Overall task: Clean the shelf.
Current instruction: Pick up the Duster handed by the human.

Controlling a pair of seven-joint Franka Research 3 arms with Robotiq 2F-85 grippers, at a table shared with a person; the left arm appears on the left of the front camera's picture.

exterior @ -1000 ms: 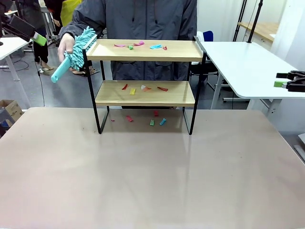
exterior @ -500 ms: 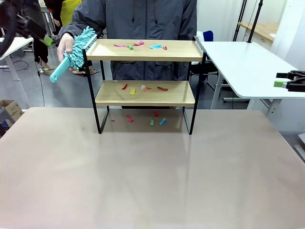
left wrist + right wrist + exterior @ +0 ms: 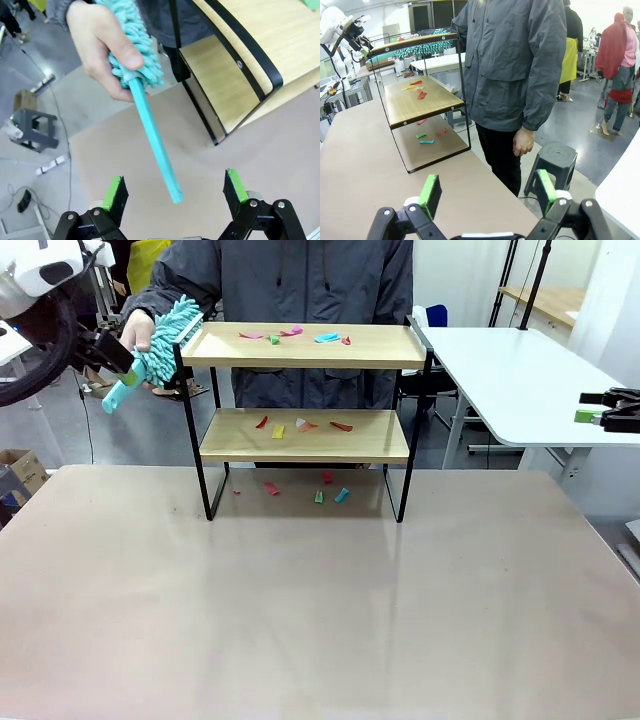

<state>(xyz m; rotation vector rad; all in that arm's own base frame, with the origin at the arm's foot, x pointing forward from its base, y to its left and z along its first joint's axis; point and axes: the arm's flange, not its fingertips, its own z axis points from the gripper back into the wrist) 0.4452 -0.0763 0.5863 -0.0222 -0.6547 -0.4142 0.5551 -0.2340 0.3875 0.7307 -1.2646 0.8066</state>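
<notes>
The shelf (image 3: 305, 346) stands at the table's far middle, two light boards in a black frame. Several coloured paper scraps (image 3: 294, 336) lie on both boards and on the table under it. A person behind it holds a teal fluffy duster (image 3: 160, 340) by its head at the shelf's top left corner. My left gripper (image 3: 112, 360) is open at the duster's handle (image 3: 156, 142), whose free end lies between the green pads (image 3: 114, 192) without touching them. My right gripper (image 3: 603, 412) is open and empty at the far right, looking sideways at the shelf (image 3: 420, 102).
The person's hand (image 3: 97, 50) is wrapped around the duster head close to my left fingers. A white side table (image 3: 510, 380) stands at the right. A dark stool (image 3: 552, 160) and the person's body (image 3: 520, 75) are beside the table's far edge.
My left arm has swung in from the upper left and brought its open gripper up to the duster's handle. The person's hand has shifted only slightly. The right gripper has not moved.
</notes>
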